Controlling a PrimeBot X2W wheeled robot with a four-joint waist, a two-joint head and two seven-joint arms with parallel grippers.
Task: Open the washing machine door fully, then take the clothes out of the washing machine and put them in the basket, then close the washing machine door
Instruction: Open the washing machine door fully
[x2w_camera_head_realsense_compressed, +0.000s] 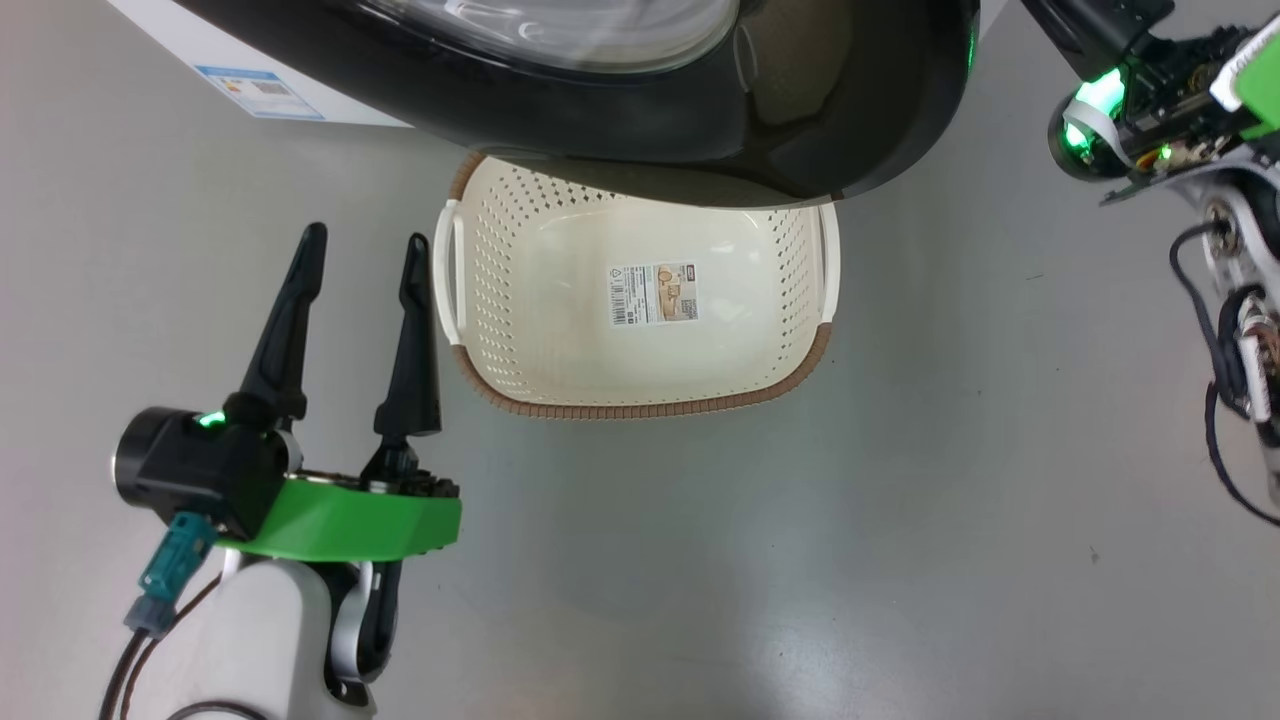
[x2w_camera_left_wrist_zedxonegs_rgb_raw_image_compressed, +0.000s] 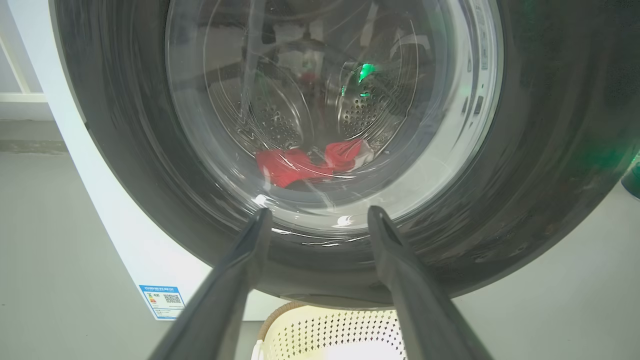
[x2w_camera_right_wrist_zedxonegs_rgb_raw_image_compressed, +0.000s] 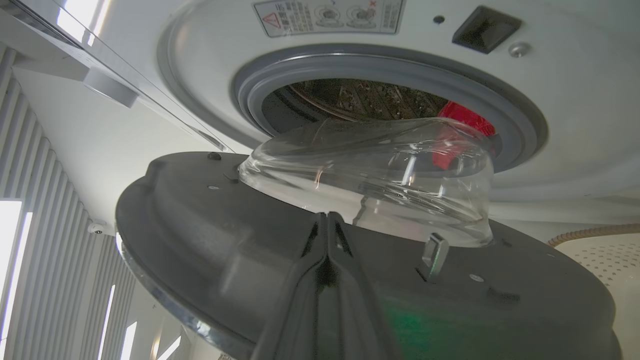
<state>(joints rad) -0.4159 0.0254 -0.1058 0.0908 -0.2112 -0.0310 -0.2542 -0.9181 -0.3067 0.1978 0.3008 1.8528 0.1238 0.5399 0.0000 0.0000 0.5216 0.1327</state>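
Note:
The washing machine door (x2w_camera_head_realsense_compressed: 700, 110) stands partly open, its black rim hanging over the far end of the basket (x2w_camera_head_realsense_compressed: 640, 385). Through the door (x2w_camera_left_wrist_zedxonegs_rgb_raw_image_compressed: 540, 150) glass the red clothes (x2w_camera_left_wrist_zedxonegs_rgb_raw_image_compressed: 300, 165) lie low in the steel drum. My left gripper (x2w_camera_head_realsense_compressed: 365, 250) is open and empty, just left of the basket, and points at the door's front (x2w_camera_left_wrist_zedxonegs_rgb_raw_image_compressed: 320, 215). My right gripper (x2w_camera_right_wrist_zedxonegs_rgb_raw_image_compressed: 327, 220) is shut on nothing, its fingertips at the door's grey inner face (x2w_camera_right_wrist_zedxonegs_rgb_raw_image_compressed: 200, 215) beside the glass bowl (x2w_camera_right_wrist_zedxonegs_rgb_raw_image_compressed: 375, 175). Behind the bowl, red clothes (x2w_camera_right_wrist_zedxonegs_rgb_raw_image_compressed: 460, 120) show in the washing machine (x2w_camera_right_wrist_zedxonegs_rgb_raw_image_compressed: 575, 100) opening.
The basket (x2w_camera_left_wrist_zedxonegs_rgb_raw_image_compressed: 325, 330) sits on the grey floor right under the door, with only a sticker (x2w_camera_head_realsense_compressed: 652, 293) on its bottom. A blue label (x2w_camera_left_wrist_zedxonegs_rgb_raw_image_compressed: 162, 300) marks the machine's white front. My right wrist (x2w_camera_head_realsense_compressed: 1100, 110) hangs past the door's right edge. A latch hook (x2w_camera_right_wrist_zedxonegs_rgb_raw_image_compressed: 435, 255) juts from the inner face.

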